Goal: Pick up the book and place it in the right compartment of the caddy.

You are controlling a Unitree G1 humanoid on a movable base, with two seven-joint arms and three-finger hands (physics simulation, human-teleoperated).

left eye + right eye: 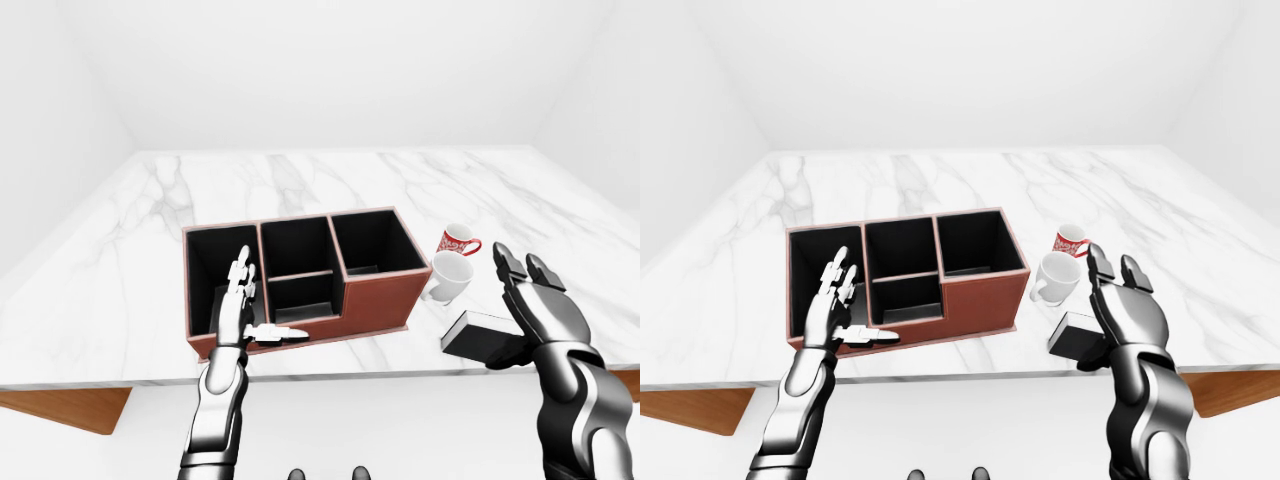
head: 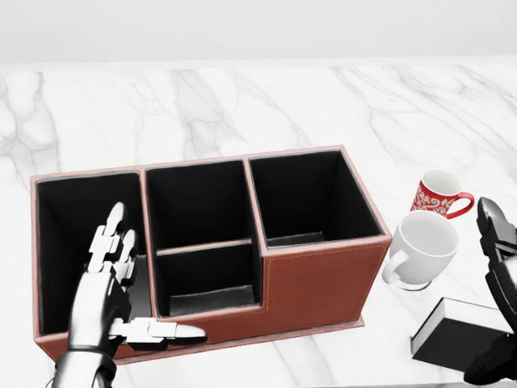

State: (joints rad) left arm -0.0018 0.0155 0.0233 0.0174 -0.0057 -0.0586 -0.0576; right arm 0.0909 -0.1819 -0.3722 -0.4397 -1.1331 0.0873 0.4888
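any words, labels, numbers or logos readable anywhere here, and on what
None can be read.
The red mug carries only a white swirl pattern, with no letters.
The white mug, the caddy and the marble counter are blank.
The dark book shows no title on its visible cover or edge.

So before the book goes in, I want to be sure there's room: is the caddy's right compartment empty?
Empty. The right compartment shows only bare dark walls and floor; the book lies outside on the table.
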